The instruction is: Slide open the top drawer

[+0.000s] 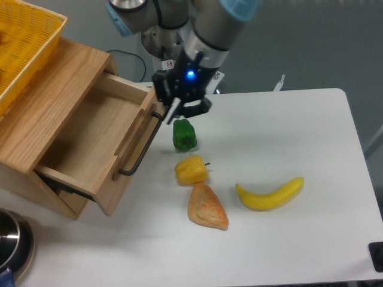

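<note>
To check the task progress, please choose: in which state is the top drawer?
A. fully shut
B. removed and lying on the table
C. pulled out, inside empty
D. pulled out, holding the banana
C: the top drawer stands out from the cabinet, its wooden floor bare.
</note>
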`<act>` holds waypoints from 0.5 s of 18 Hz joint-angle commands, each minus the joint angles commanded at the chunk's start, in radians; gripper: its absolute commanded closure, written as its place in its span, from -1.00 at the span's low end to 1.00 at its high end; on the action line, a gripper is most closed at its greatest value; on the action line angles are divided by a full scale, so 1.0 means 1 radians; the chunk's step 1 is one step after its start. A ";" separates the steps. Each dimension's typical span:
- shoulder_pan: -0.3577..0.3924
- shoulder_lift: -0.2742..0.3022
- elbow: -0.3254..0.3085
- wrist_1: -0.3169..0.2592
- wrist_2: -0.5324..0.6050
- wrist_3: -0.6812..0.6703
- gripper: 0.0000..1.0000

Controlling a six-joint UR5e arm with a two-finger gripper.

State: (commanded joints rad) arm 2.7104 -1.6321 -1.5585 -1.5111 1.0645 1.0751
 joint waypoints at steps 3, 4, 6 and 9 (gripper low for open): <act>0.020 -0.048 0.000 0.066 0.121 0.060 -0.07; 0.022 -0.064 0.002 0.093 0.168 0.074 -0.20; 0.025 -0.100 0.005 0.155 0.241 0.103 -0.40; 0.041 -0.173 0.053 0.190 0.313 0.149 -0.46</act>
State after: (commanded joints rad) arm 2.7519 -1.8052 -1.5051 -1.3208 1.3773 1.2240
